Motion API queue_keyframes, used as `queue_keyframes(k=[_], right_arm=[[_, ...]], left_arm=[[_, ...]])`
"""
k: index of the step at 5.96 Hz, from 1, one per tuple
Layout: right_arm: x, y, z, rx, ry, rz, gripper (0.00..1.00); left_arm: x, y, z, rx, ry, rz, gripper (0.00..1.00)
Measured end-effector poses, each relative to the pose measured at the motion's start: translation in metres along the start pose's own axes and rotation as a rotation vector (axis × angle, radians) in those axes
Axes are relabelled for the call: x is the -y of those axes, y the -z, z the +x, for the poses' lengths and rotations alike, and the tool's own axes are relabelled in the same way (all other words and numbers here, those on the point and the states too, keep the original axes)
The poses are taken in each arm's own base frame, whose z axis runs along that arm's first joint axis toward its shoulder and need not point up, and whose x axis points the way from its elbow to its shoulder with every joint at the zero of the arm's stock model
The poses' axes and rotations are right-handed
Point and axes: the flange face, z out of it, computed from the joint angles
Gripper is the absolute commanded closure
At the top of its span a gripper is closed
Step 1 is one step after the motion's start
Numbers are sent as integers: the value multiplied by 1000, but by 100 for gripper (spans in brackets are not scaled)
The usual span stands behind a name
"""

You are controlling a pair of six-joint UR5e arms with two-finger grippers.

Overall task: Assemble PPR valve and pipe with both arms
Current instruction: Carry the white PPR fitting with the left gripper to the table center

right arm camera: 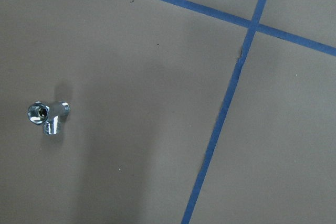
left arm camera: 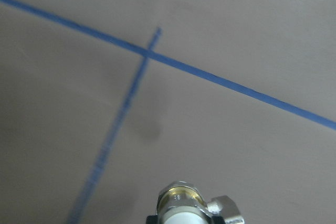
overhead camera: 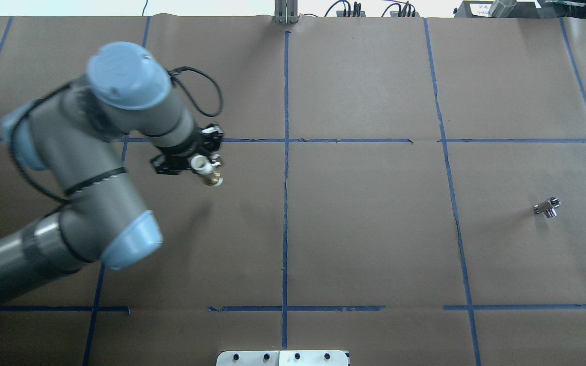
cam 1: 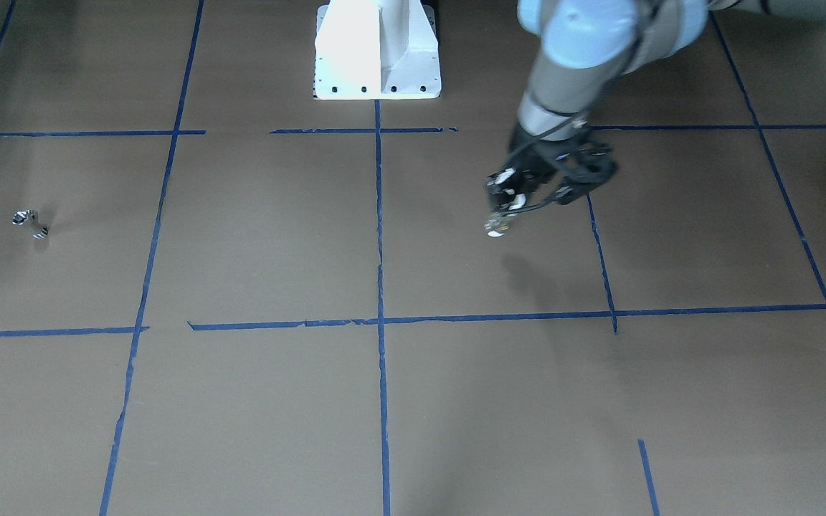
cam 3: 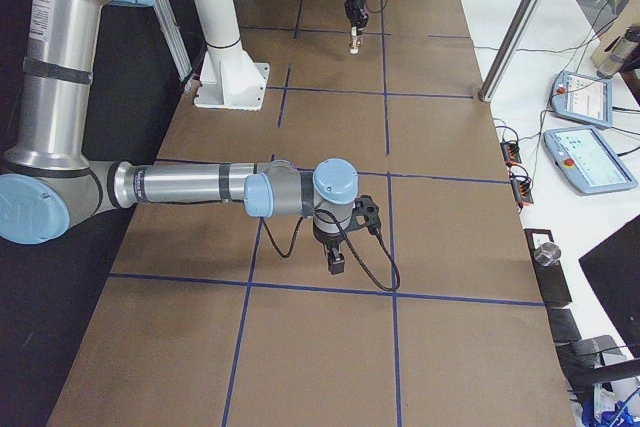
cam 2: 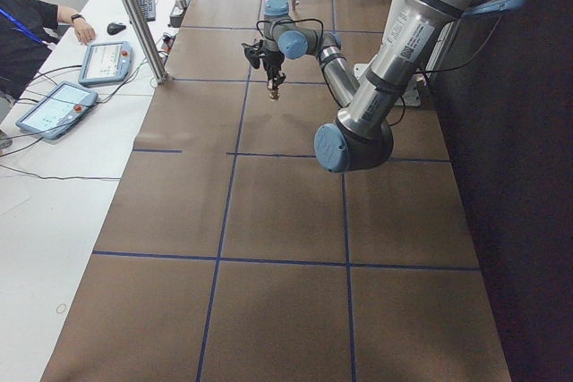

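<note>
Above the table (overhead camera: 364,229), left side: left gripper (overhead camera: 205,163) clamped on PPR valve (overhead camera: 211,174).
Overhead: pipe (overhead camera: 547,207) lies on the paper far right, well apart. Right-side view: right gripper (cam 3: 336,263) hangs low, jaws unreadable. Right wrist view: pipe at left.

Left arm (overhead camera: 94,203): grey tubular links, light-blue joint caps (overhead camera: 125,76). Black two-finger gripper (overhead camera: 202,163); thin black cable (overhead camera: 219,99) looped just behind the gripper. White pedestal base (cam 1: 377,50), bolt-holed foot.

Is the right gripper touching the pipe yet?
Apart. Overhead view shows the pipe alone on the brown paper, bare all round; the right gripper is outside that view.
</note>
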Motion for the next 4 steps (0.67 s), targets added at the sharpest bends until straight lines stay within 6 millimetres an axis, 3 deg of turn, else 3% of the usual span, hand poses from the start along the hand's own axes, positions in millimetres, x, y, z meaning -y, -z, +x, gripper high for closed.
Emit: queue_keyframes(k=[2,3,4], right_arm=[[0,0,0,0,0,0,0],[0,0,0,0,0,-1,0],[0,-1,0,0,-1,-1,0]], left_arm=[[-51,-15,85,24,84,20,100],[-72,-24,105,41,96,28,98],[-83,-31,111,52,96,34,97]])
